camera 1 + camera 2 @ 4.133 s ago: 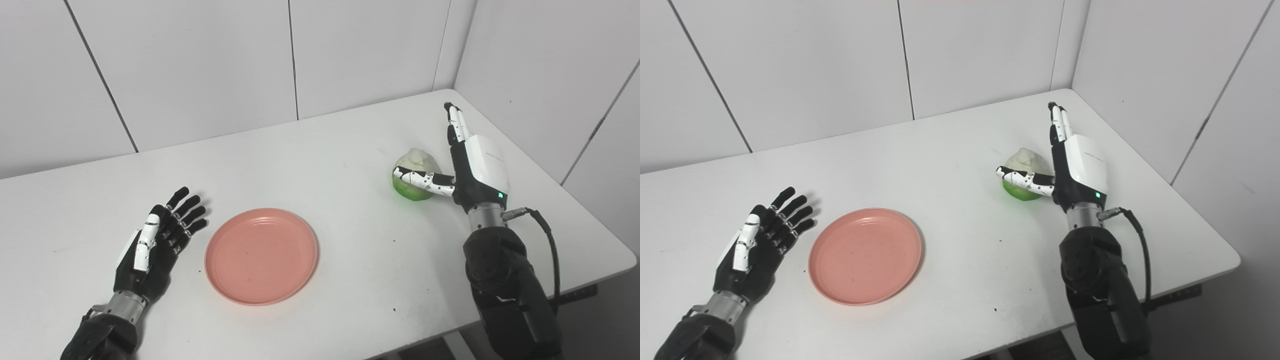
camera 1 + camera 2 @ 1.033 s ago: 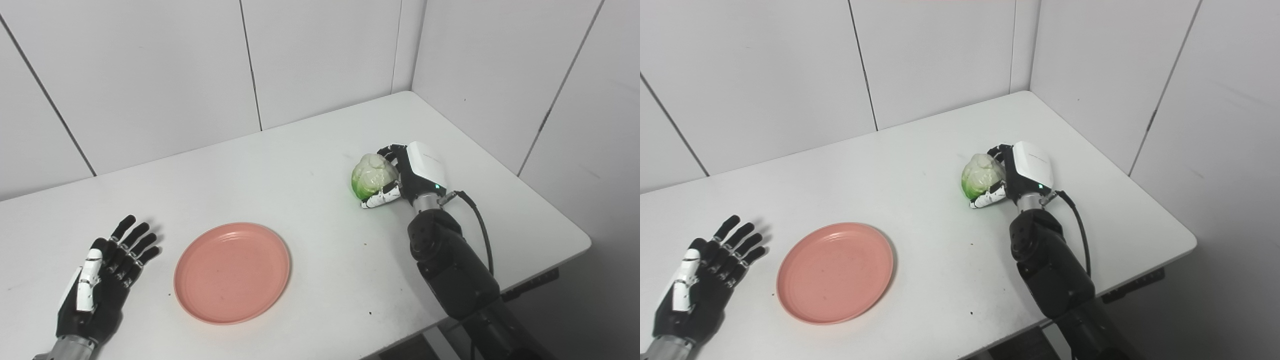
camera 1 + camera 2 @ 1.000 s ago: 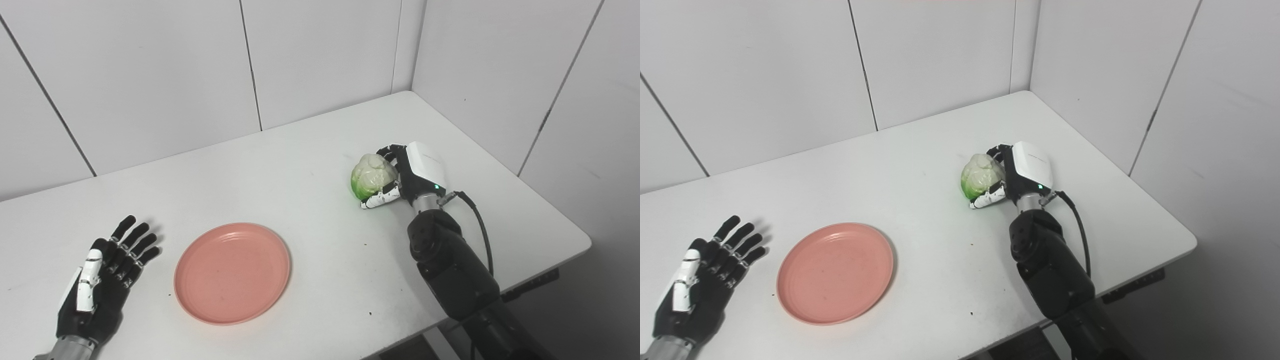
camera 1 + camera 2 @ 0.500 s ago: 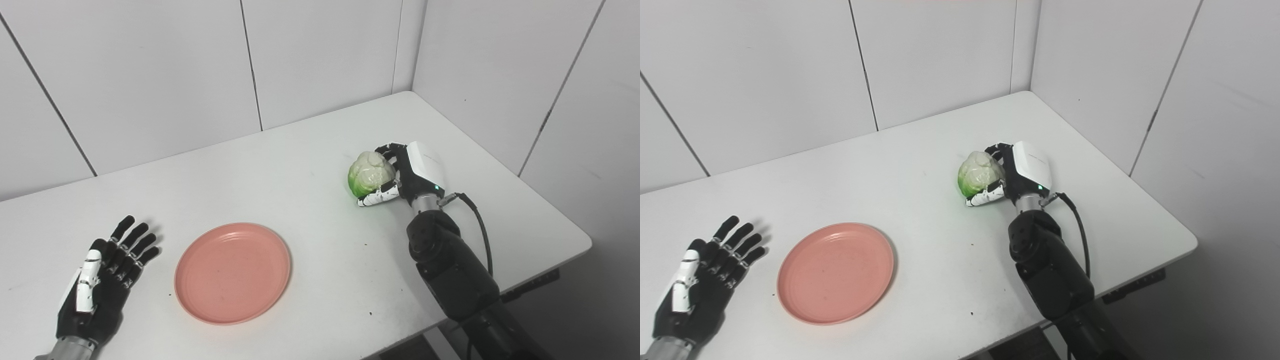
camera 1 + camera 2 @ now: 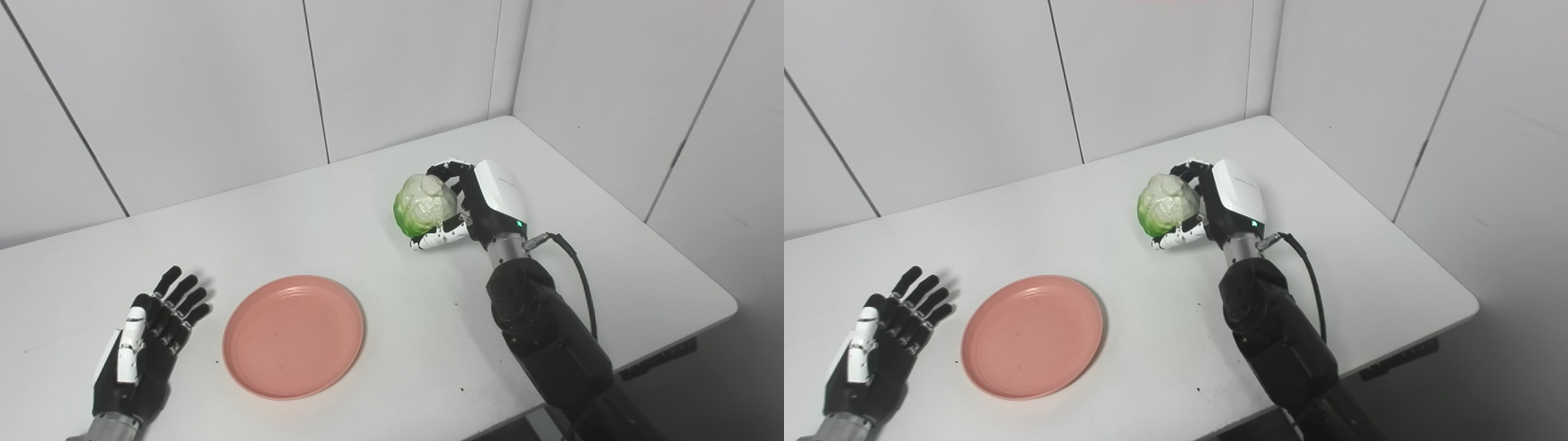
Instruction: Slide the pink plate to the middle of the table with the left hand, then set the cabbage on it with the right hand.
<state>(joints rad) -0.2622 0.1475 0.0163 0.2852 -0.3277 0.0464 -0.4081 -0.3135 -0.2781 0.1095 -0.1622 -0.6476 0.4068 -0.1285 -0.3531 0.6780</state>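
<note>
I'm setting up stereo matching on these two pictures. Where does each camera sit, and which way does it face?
Left eye view: on the head, looking down at the white table; both arms enter from below.
Right eye view: beside it, shifted slightly right, so everything sits further left in the picture.
Shared: the pink plate, the open left robot hand lying on the table, and the right robot hand holding the cabbage.

- Right hand [image 5: 474, 205] raised on its forearm; fingers [image 5: 446, 168] curled round the far side of the cabbage [image 5: 424, 205], thumb [image 5: 436, 239] along its near side; white back plate facing right
- Left hand [image 5: 139, 352] lying low at the lower left; palm up, fingers spread, holding nothing
</note>
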